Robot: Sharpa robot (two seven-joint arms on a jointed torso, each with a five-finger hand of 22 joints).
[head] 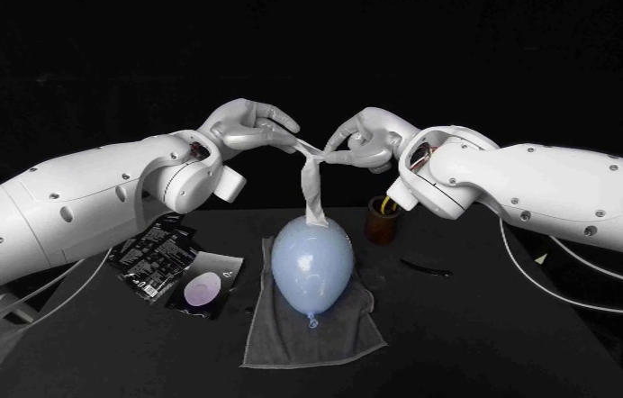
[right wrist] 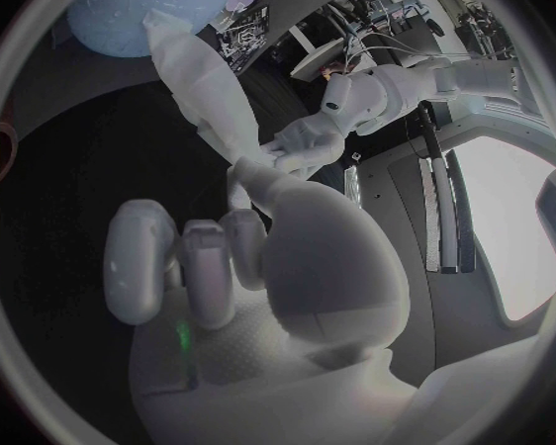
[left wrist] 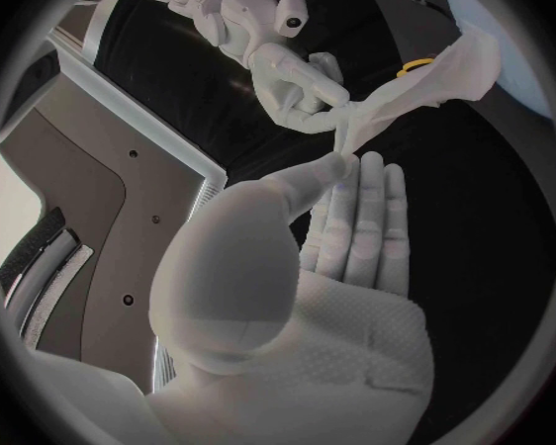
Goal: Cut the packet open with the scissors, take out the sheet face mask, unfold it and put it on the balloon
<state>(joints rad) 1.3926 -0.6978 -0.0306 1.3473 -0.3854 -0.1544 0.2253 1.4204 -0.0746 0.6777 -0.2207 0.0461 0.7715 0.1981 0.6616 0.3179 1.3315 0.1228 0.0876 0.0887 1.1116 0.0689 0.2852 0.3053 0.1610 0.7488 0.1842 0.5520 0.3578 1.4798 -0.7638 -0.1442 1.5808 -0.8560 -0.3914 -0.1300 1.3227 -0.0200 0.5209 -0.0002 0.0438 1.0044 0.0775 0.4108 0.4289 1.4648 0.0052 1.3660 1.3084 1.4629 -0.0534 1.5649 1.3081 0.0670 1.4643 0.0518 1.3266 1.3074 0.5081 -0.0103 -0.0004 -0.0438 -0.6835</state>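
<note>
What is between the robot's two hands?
The mask, seen in the head view: the left hand and right hand each pinch its top, and it hangs down to the balloon.

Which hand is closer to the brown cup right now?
Right. The right hand is raised on the same side of the balloon as the brown cup. The left hand is raised on the opposite side. Both pinch the sheet mask.

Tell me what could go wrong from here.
1. The sheet mask hangs as a narrow, bunched strip pinched between the left hand and the right hand; pulling it apart could tear it or slip it free.
2. The balloon lies loose on the grey towel; a push while draping might roll it.
</note>
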